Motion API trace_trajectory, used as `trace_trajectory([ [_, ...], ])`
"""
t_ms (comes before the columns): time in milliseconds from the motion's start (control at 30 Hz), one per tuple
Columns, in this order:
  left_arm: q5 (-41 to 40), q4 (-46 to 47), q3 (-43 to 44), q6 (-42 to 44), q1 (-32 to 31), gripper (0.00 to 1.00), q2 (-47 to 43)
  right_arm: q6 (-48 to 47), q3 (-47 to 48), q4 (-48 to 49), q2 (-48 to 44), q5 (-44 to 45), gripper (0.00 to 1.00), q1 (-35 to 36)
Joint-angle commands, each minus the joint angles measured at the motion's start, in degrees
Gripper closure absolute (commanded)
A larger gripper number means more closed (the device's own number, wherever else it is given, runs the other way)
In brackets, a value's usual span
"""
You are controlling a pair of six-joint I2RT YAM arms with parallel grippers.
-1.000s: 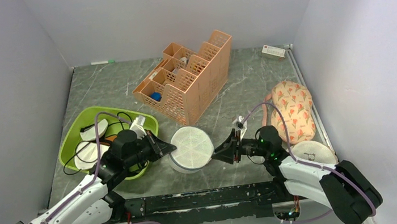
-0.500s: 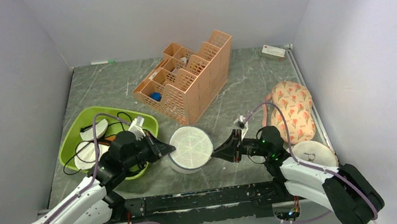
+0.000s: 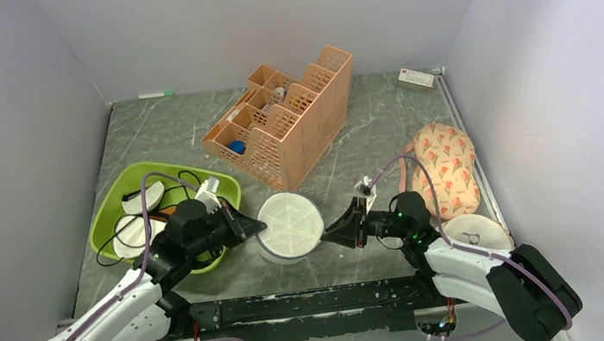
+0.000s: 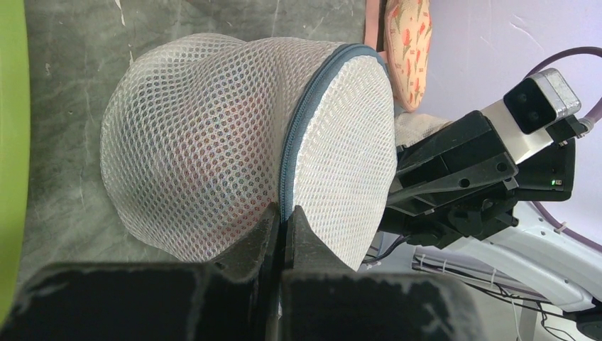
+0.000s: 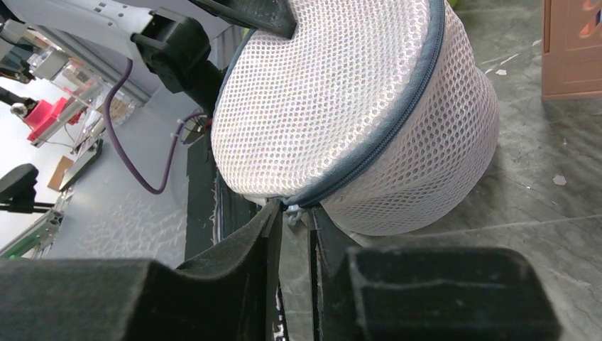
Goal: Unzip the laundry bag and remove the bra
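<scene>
The laundry bag [image 3: 289,222], a round white mesh drum with a grey zipper round its lid, stands at the table's near middle. A faint red shade, the bra [image 4: 206,163], shows through the mesh in the left wrist view. My left gripper [image 3: 255,225] is at the bag's left side, shut on the bag's zipper seam [image 4: 285,213]. My right gripper [image 3: 330,235] is at the bag's right side. Its fingers stand a narrow gap apart [image 5: 294,217], with the small zipper pull [image 5: 293,211] between the tips. The zipper looks closed.
A green tray [image 3: 108,216] with cables and white pads sits left of the bag. An orange organiser [image 3: 284,120] stands behind it. A cream floral cloth [image 3: 447,166] and a beige round pouch [image 3: 476,232] lie at the right. A small box [image 3: 416,78] lies at the back right.
My left gripper has stayed still on the bag's rim. The right gripper and the bag have hardly moved.
</scene>
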Motion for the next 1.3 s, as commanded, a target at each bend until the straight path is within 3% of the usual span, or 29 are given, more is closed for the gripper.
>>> trace_trajectory([
  [0,-1.25,-0.45,1.87,0.91,0.45,0.93,-0.76,0.31,-0.45,3.59,0.71,-1.09,0.80,-0.26],
  [133,-1.47,-0.20,1.54,0.71,0.42,0.93,-1.27,0.56,-0.39,4.08,1.71,-1.36,0.75,-0.26],
  [400,-1.65,-0.33,1.40,0.79,0.43,0.93,-1.43,1.53,-0.84,5.41,2.30,-1.66,0.76,-0.31],
  [600,-1.92,-1.25,1.95,1.27,0.43,0.93,-1.35,1.13,-0.74,4.55,2.14,-1.25,0.86,-0.26],
  [667,-2.13,-1.60,2.08,1.46,0.42,0.93,-1.39,0.85,-0.63,3.69,1.90,-0.82,1.00,-0.27],
  [800,-3.14,-3.59,3.03,3.20,0.42,0.93,-1.03,0.51,-0.50,3.17,1.30,-0.53,1.00,-0.26],
  [833,-3.29,-4.36,3.56,4.09,0.41,0.90,-0.84,0.60,-0.52,3.05,1.28,-0.54,1.00,-0.27],
  [867,-3.29,-5.34,4.40,5.41,0.42,0.81,-0.54,0.78,-0.53,3.15,1.32,-0.62,1.00,-0.33],
  [933,-4.34,-8.66,6.91,8.59,0.41,0.52,0.12,1.44,-0.65,3.72,1.29,-0.79,1.00,-0.28],
  [1000,-5.49,-12.39,9.61,11.81,0.42,0.34,0.69,2.02,-0.51,3.85,1.15,-0.44,1.00,-0.20],
  [1133,-6.46,-17.44,15.05,17.67,0.26,0.15,0.56,2.34,0.66,2.05,1.38,0.07,1.00,0.06],
  [1267,-8.19,-20.20,19.75,22.26,-3.26,0.10,1.96,2.39,1.74,0.41,0.87,0.94,1.00,0.12],
])
